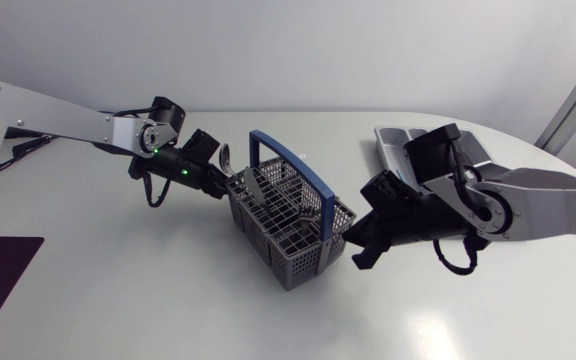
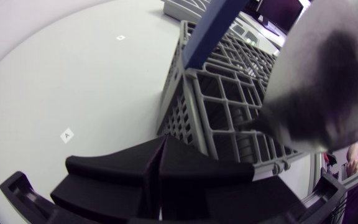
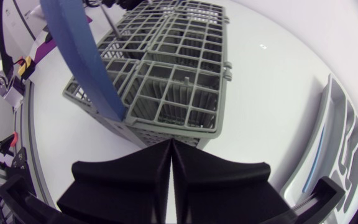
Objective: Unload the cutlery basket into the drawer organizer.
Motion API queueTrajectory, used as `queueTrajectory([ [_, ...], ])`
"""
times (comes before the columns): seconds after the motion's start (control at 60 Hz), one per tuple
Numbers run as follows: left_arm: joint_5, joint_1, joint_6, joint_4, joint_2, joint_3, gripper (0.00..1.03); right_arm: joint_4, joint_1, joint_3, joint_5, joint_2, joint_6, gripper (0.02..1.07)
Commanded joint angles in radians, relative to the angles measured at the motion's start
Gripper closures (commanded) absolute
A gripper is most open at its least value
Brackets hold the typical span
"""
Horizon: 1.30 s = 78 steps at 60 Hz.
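Well, my left claw (image 2: 162, 149) is pinched fully closed with nothing in it, its tips right at the lower wall of the grey cutlery basket (image 2: 229, 106); I cannot tell whether they press on it. The shiny bowl of a spoon (image 2: 319, 74) rises from the basket just beside that claw, very near the wrist camera. My right claw (image 3: 169, 149) is likewise closed and empty, its tips at the opposite end wall of the basket, near where the blue handle (image 3: 79, 56) joins it. The basket stands upright on the white counter (image 1: 118, 280), between my two arms, with cutlery inside. The grey drawer organizer (image 1: 390, 143) lies near, behind my right arm. My worry is this: with both claws shut against a light mesh basket, a push from either side could slide it, or tip it and spill the cutlery. The left wrist could also knock the spoon if it shifts. Neither claw can pick anything until it opens, and opening this close to the mesh risks a finger snagging in the grid.
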Motion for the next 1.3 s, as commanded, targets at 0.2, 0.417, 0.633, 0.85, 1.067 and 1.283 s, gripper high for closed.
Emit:
queueTrajectory([
  [0.2,0.023,-0.037,0.063,-0.022,-0.241,-0.248,0.9,0.026,-0.075,0.185,-0.006,0.145,-0.013,1.01],
  [0.417,0.023,-0.042,0.069,-0.022,-0.33,-0.353,0.9,0.026,-0.104,0.303,-0.007,0.254,-0.02,1.01],
  [0.633,0.023,-0.04,0.077,-0.022,-0.358,-0.387,0.9,0.046,-0.109,0.319,0.001,0.292,-0.017,1.01],
  [0.85,0.017,0.032,0.109,-0.027,-0.485,-0.433,0.9,0.055,-0.18,0.231,0.005,0.14,-0.047,0.99],
  [1.067,0.016,0.105,0.143,-0.133,-0.695,-0.436,0.87,-0.057,-0.207,0.134,-0.026,-0.134,-0.058,0.72],
  [1.283,0.014,0.078,0.155,-0.223,-0.811,-0.431,0.85,-0.223,-0.16,0.105,-0.078,-0.36,-0.021,0.62],
])
